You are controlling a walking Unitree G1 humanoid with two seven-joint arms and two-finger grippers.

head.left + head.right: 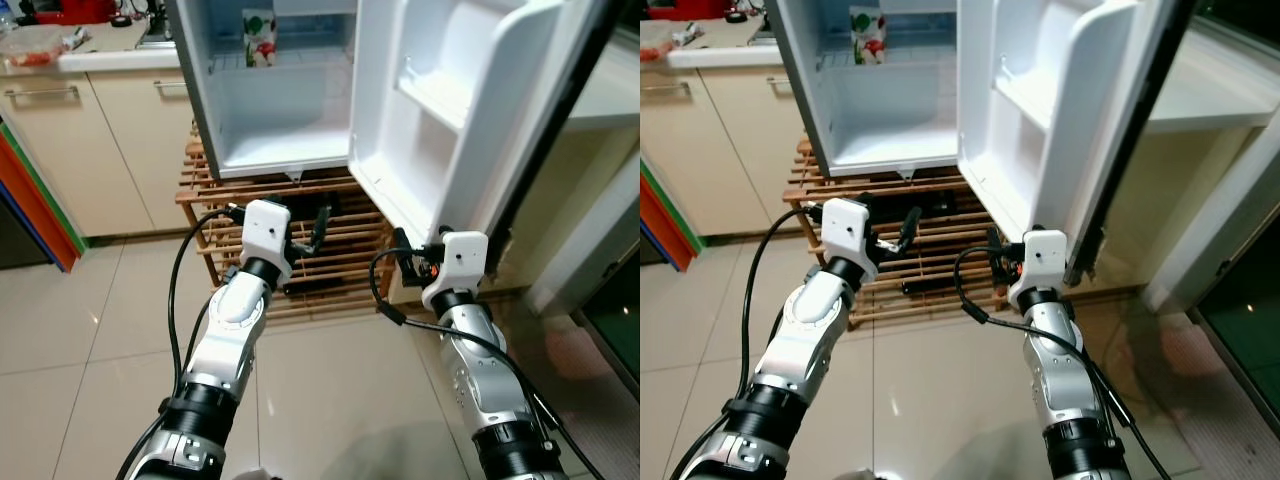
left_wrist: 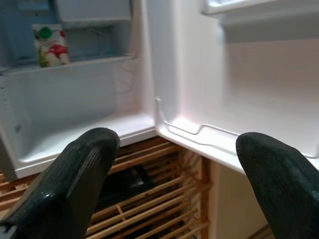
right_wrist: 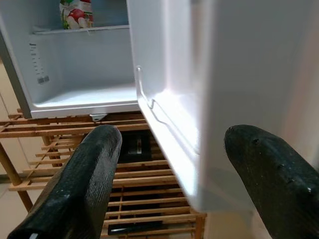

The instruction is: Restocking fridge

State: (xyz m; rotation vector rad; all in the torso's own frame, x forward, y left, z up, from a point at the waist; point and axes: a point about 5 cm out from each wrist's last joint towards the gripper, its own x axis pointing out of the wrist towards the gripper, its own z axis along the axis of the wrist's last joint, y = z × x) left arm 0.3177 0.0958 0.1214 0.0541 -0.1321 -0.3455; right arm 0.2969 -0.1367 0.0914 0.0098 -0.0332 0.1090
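Beneath fridge point(image 1: 290, 90), wooden rack point(image 1: 340, 250)

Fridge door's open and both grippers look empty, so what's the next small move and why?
Probably turn toward the counter to fetch stock: the left gripper and right gripper are both open and empty, and the fridge holds just one carton on its shelf.

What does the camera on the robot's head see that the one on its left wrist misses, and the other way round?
Head view: both silver arms, the left gripper and right gripper, the kitchen counter and the tiled floor. Left wrist view: a close look along its open black fingers at the door's lower shelf. Both: the open fridge, the carton on its shelf, and the wooden rack beneath.
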